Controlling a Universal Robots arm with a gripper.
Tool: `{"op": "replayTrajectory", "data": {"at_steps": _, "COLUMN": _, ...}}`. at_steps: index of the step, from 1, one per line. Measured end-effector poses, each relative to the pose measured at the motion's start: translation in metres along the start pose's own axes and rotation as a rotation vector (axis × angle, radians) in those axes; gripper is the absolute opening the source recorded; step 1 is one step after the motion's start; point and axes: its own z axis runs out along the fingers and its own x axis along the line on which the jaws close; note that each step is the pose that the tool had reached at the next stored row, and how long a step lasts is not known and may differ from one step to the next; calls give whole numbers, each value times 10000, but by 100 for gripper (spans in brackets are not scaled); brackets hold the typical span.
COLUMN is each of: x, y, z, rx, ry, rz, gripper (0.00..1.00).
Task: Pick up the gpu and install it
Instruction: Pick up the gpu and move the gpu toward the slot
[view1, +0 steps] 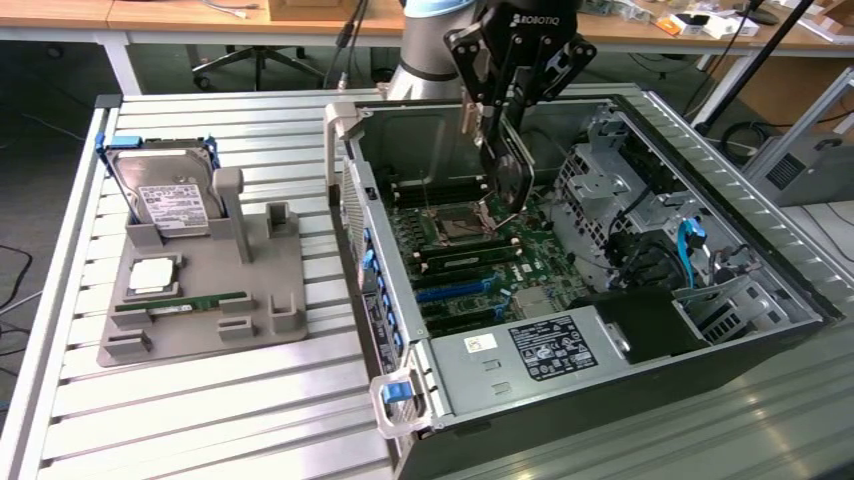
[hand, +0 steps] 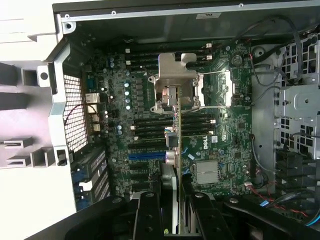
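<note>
The gripper (view1: 491, 112) hangs down from the upper middle of the exterior view. Its two fingers are pinching the gpu (view1: 510, 180) between them.

The gpu is a thin, flat card. It is dark, with a shiny gray strip along one side. It hangs straight down from the fingers, long side up and down. Its low end is just above the motherboard (view1: 467, 250), near the square socket in the middle of the frame. I cannot tell if it touches the board.

In the wrist view the gpu (hand: 176, 150) is seen from its edge, so it looks like a thin line. The black fingers (hand: 147, 215) press on it from both sides. Green board and long dark slots lie under it.

The motherboard sits inside the open computer case (view1: 350, 150), which fills the right side of the exterior view. At the left of that frame stands a gray holder (view1: 274, 300) on the metal table (view1: 200, 420). It holds a hard drive (view1: 167, 195) and a narrow green stick (view1: 180, 302).
</note>
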Motion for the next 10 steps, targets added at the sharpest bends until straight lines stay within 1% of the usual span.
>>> {"op": "replayTrajectory", "data": {"at_steps": 10, "x": -42, "y": 3, "z": 4, "rx": 38, "ry": -2, "rz": -1, "gripper": 27}}
